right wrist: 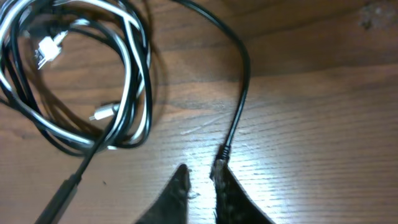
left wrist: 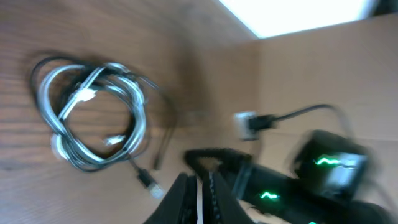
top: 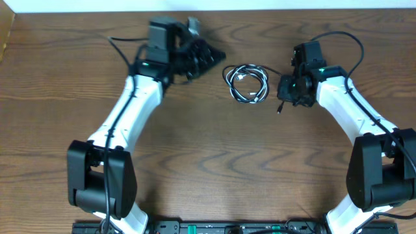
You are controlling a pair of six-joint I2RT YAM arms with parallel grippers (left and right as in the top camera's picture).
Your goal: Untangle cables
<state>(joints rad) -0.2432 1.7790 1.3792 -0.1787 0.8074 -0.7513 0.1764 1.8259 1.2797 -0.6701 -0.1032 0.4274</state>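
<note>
The black and white cables (top: pixel 247 83) lie coiled together in one small bundle at the far middle of the table. My left gripper (top: pixel 209 57) hovers just left of it, fingers together with only a hairline slit. In the left wrist view the coil (left wrist: pixel 93 118) lies ahead-left of the gripper (left wrist: pixel 199 196), and a black plug end (left wrist: pixel 147 180) trails toward the fingertips. My right gripper (top: pixel 289 91) sits just right of the bundle. The right wrist view shows the gripper (right wrist: pixel 199 177) slightly open and empty, with a black cable tail (right wrist: pixel 239 93) ending against its right fingertip (right wrist: pixel 221 174).
A second black plug (top: pixel 279 109) lies on the wood below the right gripper. The wooden table (top: pixel 208 162) stretches toward the front. Cardboard (top: pixel 5 32) stands at the far left edge, and the right arm (left wrist: pixel 323 165) shows in the left wrist view.
</note>
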